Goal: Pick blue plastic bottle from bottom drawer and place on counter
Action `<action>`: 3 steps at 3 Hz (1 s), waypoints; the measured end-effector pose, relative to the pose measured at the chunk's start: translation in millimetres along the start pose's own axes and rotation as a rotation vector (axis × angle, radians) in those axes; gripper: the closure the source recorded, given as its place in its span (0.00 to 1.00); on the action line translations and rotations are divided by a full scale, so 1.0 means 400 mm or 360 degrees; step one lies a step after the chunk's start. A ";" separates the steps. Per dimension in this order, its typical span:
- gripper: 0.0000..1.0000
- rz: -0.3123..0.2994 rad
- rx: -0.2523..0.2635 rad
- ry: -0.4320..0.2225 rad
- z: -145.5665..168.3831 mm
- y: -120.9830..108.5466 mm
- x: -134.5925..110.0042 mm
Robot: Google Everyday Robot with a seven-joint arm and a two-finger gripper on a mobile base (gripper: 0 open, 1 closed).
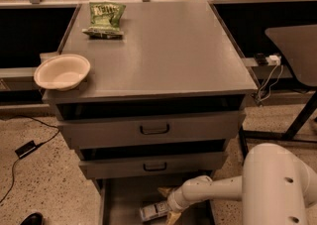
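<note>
The blue plastic bottle lies on its side on the floor of the bottom drawer, which is pulled out at the bottom of the view. My gripper reaches down into this drawer from the right. It is open, with one tan finger behind the bottle's right end and the other in front of it. The bottle rests on the drawer floor. The counter is the broad grey top of the cabinet, above the two upper drawers.
A green snack bag lies at the counter's back left. A cream bowl sits at its left front corner. The two upper drawers overhang the bottom drawer. My white arm fills the lower right. A dark table stands to the right.
</note>
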State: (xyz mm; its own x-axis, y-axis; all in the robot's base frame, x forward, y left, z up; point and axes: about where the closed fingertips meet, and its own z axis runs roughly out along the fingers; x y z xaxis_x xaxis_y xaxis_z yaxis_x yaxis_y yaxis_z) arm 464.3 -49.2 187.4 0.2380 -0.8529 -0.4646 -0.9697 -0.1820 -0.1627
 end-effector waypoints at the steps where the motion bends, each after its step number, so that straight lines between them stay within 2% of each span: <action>1: 0.14 0.0043 0.0022 -0.0045 0.057 -0.008 0.006; 2: 0.17 0.0061 0.0015 -0.0125 0.136 -0.009 0.042; 3: 0.40 0.0079 0.0000 -0.0151 0.176 -0.011 0.072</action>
State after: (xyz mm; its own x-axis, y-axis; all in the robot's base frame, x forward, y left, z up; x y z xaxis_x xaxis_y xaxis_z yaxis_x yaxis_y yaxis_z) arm 479.1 -38.5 113.2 0.1936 -0.8106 -0.5526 -0.9805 -0.1404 -0.1375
